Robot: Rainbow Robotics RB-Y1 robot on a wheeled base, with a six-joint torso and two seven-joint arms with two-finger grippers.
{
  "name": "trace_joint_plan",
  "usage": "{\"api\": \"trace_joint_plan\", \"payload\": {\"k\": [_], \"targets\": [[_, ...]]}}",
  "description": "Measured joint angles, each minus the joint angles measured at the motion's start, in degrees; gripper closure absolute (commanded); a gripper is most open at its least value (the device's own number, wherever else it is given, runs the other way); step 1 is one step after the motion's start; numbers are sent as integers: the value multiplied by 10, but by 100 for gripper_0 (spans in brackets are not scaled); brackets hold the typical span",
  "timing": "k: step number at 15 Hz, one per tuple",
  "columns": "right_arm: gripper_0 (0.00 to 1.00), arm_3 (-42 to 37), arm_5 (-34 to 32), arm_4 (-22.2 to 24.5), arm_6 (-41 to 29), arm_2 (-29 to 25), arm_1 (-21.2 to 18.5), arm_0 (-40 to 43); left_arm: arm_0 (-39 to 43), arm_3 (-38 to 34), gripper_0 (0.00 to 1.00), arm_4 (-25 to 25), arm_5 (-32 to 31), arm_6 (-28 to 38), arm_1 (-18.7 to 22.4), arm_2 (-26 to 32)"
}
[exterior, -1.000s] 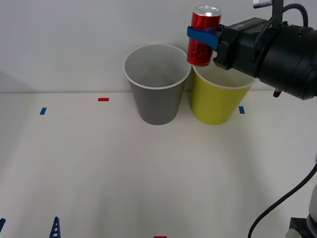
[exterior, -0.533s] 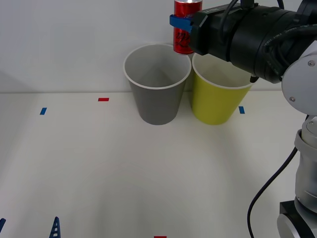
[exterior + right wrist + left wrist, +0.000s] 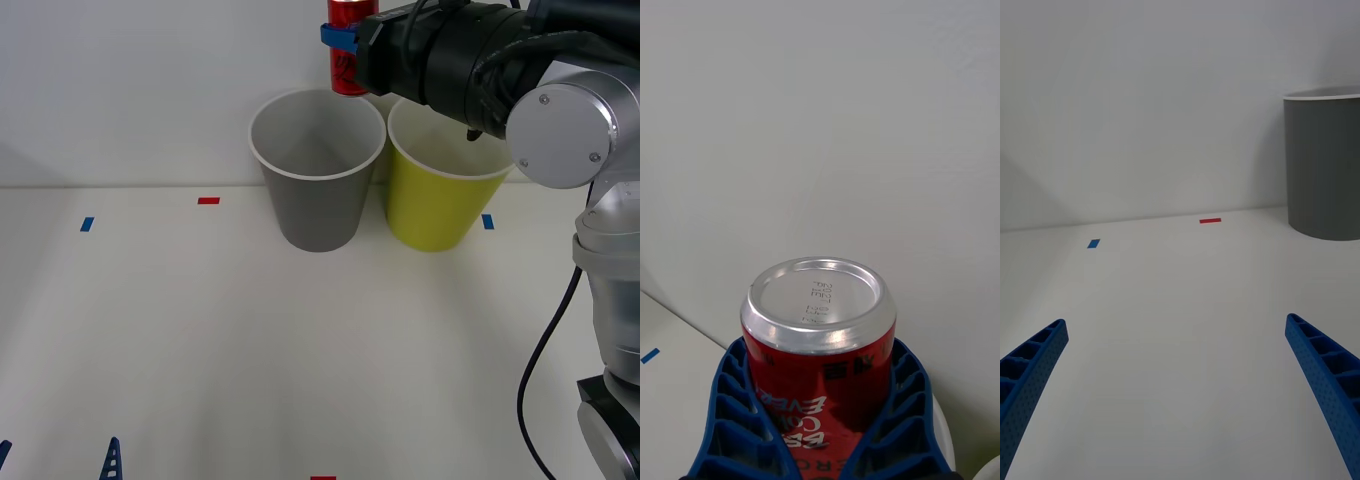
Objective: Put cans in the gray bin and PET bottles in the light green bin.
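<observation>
My right gripper (image 3: pixel 342 38) is shut on the small red can (image 3: pixel 347 62), holding it upright in the air. The can hangs above the far right part of the gray bin's (image 3: pixel 318 205) white rim. In the right wrist view, blue fingers (image 3: pixel 728 420) clasp both sides of the can (image 3: pixel 818 322), whose silver end faces the camera. The light green bin (image 3: pixel 438 210) stands touching the gray bin's right side, under my right arm. My left gripper (image 3: pixel 1176 324) is open and low near the table's front left, with the gray bin (image 3: pixel 1324 172) far ahead. PET bottles are out of view.
A white wall rises close behind both bins. Small tape marks lie on the white table: a red one (image 3: pixel 208 200) and a blue one (image 3: pixel 87 224) to the left, and a blue one (image 3: pixel 487 221) to the right.
My right gripper has carried the can left and back, from over the light green bin's left rim to above the gray bin's far rim. The left arm has not moved.
</observation>
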Motion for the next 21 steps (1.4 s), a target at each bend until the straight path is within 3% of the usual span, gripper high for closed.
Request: {"api": "trace_joint_plan", "payload": {"k": [6,13,14,17,18,21], "targets": [[100,87,-90,-16,3,69,-28,-39,0,0,0,0,0,0,0,0],[100,168,-178,-28,8,106,-38,-59,0,0,0,0,0,0,0,0],[95,169,-180,-29,8,107,-39,-60,0,0,0,0,0,0,0,0],[53,170,-181,-35,9,108,-41,-62,0,0,0,0,0,0,0,0],[0,170,-181,-36,9,108,-42,-63,0,0,0,0,0,0,0,0],[0,170,-181,-36,9,108,-42,-63,0,0,0,0,0,0,0,0]]}}
